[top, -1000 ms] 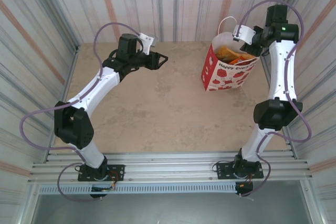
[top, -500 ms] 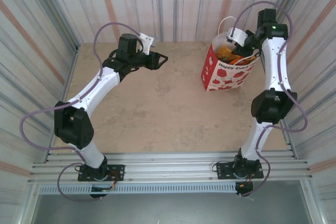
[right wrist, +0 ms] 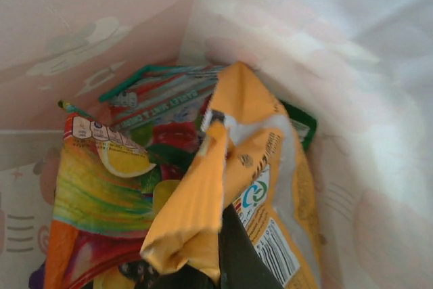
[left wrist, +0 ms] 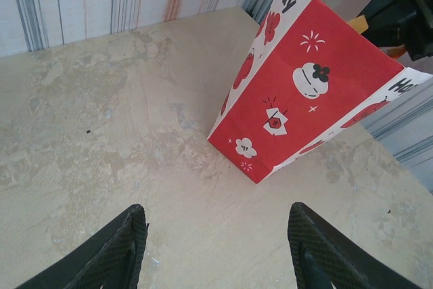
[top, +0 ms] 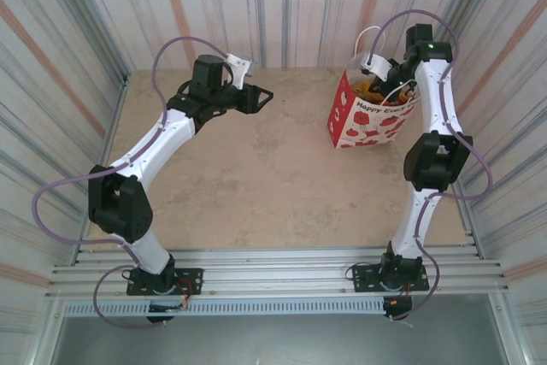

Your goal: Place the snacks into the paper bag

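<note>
The white paper bag [top: 367,121] with red apple prints stands at the back right of the table, red side [left wrist: 318,79] facing the left wrist camera. My right gripper [top: 386,81] reaches down into its mouth. Inside, it [right wrist: 216,265] is shut on the folded edge of an orange snack packet [right wrist: 196,201], which lies on other snacks: a rainbow-coloured packet [right wrist: 101,187] and a teal-edged one [right wrist: 162,89]. My left gripper [top: 265,96] hovers open over the back middle of the table, well left of the bag, nothing between its fingers [left wrist: 115,252].
Striped walls close in the table on three sides, and the bag stands close to the right wall. Bare beige tabletop [top: 256,177] stretches between the two arms. The bag's white inner wall [right wrist: 325,45] surrounds the right gripper closely.
The right arm has swung left and further over the bag, its gripper sinking into the mouth and closing on the orange packet. The left arm has stayed still.
</note>
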